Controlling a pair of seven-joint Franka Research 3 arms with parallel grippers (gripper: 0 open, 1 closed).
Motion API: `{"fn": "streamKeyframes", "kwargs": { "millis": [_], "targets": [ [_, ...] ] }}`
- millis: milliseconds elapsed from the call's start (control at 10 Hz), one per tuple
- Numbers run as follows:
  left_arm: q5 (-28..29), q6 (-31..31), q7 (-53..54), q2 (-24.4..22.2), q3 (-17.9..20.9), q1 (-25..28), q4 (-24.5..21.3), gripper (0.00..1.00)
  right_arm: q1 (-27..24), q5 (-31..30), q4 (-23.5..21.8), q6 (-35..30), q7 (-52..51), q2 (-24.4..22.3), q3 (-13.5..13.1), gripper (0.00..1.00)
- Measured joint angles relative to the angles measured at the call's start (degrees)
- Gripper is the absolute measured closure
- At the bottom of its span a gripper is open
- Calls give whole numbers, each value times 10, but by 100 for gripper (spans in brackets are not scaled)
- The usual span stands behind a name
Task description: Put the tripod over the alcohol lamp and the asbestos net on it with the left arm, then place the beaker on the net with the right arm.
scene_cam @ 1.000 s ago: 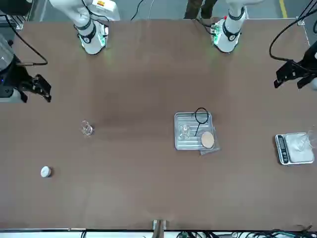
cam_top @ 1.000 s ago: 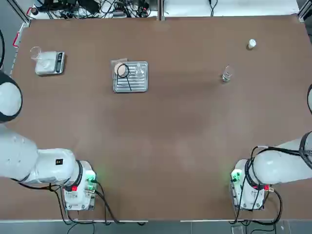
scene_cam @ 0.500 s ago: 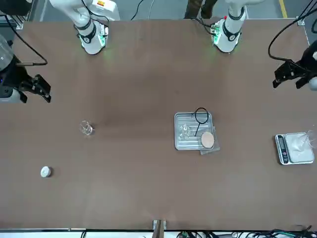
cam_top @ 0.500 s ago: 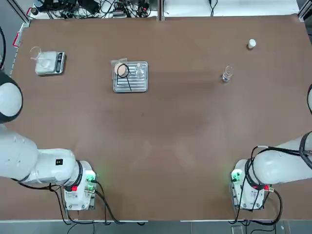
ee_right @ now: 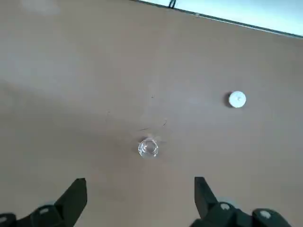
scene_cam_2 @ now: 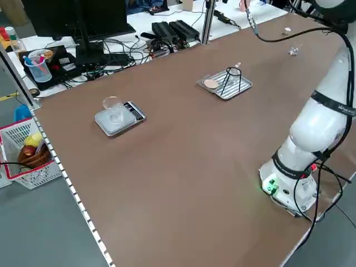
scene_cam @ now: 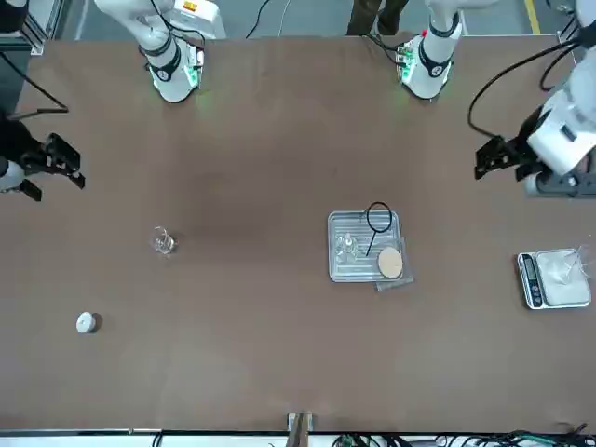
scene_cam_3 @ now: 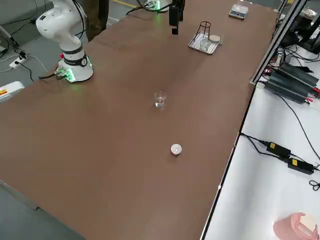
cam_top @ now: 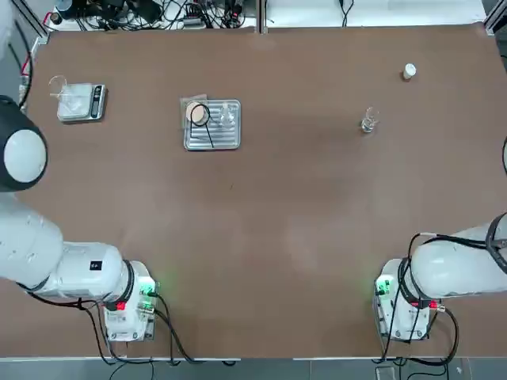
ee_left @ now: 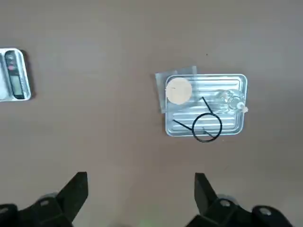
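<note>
Change since earlier frame: left gripper (scene_cam: 507,163) has swung inward over the table toward the ribbed silver tray (scene_cam: 349,265); right gripper (scene_cam: 42,169) has shifted slightly toward the table edge.
Left gripper: fingers spread wide, empty, held high.
Right gripper: fingers spread wide, empty.
Tripod (cam_top: 203,120): stands on the tray, ring uppermost, legs splayed.
Asbestos net (ee_left: 178,90): at the tray's corner, partly off it, beside the tripod.
Alcohol lamp (ee_left: 232,99): on the tray, beside the tripod.
Beaker (cam_top: 368,121): alone on the right half, ahead of the right gripper.
Key relation: tripod lies ahead of the left gripper, offset toward the table's centre; left arm is much nearer.
</note>
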Motion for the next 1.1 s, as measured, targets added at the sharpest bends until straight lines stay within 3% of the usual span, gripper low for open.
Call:
{"fn": "streamKeyframes", "kwargs": {
  "millis": [600, 900, 1100],
  "targets": [
    [39, 77, -137, 91, -2, -107, -3, 1, -94, 134, -61, 19, -379, 13, -4, 0],
    [37, 110, -153, 119, -3, -117, -10, 1, -143, 205, -94, 20, -568, 39, -4, 0],
    [34, 147, -184, 122, -4, -118, -28, 1, -175, 275, -106, 19, -708, 82, -4, 0]
  ]
}}
